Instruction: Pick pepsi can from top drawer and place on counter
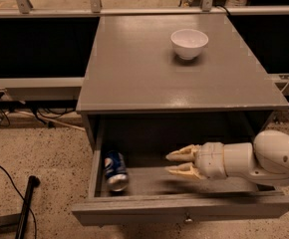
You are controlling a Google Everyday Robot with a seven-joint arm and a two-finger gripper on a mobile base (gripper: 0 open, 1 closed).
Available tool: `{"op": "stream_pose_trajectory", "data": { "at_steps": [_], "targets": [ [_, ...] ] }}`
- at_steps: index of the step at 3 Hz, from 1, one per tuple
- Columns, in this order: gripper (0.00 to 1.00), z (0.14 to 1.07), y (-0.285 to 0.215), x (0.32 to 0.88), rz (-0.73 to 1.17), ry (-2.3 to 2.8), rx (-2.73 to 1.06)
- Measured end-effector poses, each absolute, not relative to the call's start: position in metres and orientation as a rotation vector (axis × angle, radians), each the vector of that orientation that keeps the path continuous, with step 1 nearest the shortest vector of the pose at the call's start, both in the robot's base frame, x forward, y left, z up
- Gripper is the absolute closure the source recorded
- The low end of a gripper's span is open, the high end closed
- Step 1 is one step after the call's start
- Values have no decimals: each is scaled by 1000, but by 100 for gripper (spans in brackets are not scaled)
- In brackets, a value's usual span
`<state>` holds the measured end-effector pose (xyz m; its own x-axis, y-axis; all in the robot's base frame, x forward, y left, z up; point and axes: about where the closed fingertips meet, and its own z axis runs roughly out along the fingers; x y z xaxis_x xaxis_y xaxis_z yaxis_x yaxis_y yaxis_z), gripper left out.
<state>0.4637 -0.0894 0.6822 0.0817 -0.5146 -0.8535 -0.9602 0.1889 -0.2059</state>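
The pepsi can lies on its side at the left end of the open top drawer, silver end toward the front. My gripper is inside the drawer, about a can's length to the right of the can and not touching it. Its tan fingers are about half open, and they hold nothing. The white arm comes in from the right over the drawer's front right. The grey counter above the drawer carries only a bowl.
A white bowl stands at the back right of the counter. A metal rail runs behind the counter. Black cables and a black pole lie on the speckled floor at the left.
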Motion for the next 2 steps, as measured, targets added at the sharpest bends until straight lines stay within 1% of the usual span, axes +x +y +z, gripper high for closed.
{"op": "stream_pose_trajectory", "data": {
  "at_steps": [2],
  "targets": [
    [9, 680, -83, 459, 670, 1535, -1456]
  ]
}}
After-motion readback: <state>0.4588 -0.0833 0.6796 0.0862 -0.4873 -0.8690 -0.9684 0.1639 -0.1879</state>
